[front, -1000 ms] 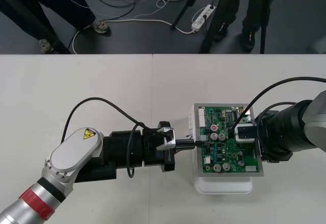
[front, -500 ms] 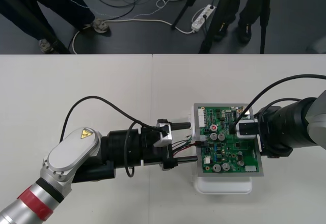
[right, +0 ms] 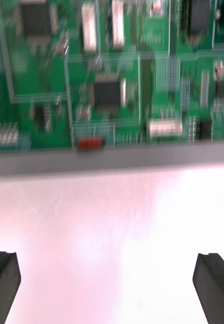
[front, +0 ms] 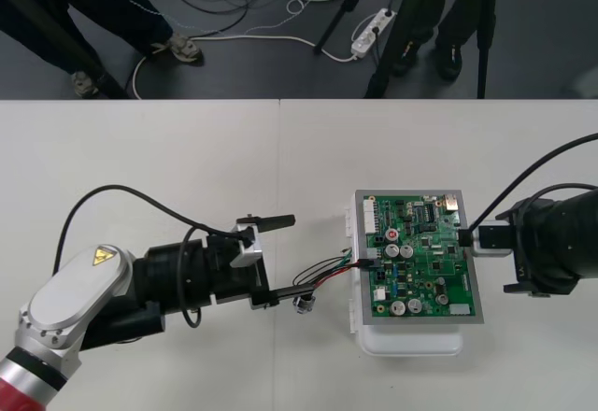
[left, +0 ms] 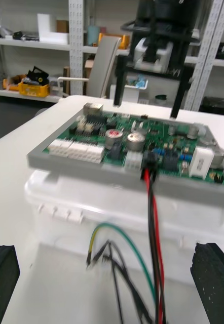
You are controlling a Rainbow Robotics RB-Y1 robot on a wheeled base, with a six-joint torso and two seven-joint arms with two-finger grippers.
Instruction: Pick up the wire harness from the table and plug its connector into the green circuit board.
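Red, black and green wires, thin and loose, make up the wire harness [left: 153, 223]. They run from a small black plug [left: 151, 161] seated in the edge of the green circuit board [left: 117, 132], which faces the left gripper [front: 294, 254] from its white base [left: 81, 202]. This gripper's fingers [front: 271, 219] stand wide apart over the tabletop [front: 187, 168]. The wires trail back between them, close beside the finger nearer the robot; I cannot tell whether they touch it. The round metal socket [front: 302, 304] lies just outside that finger's tip. The right gripper [front: 467, 236] hangs at the board's opposite edge, its fingers [right: 216, 288] also far apart, well clear of the harness.
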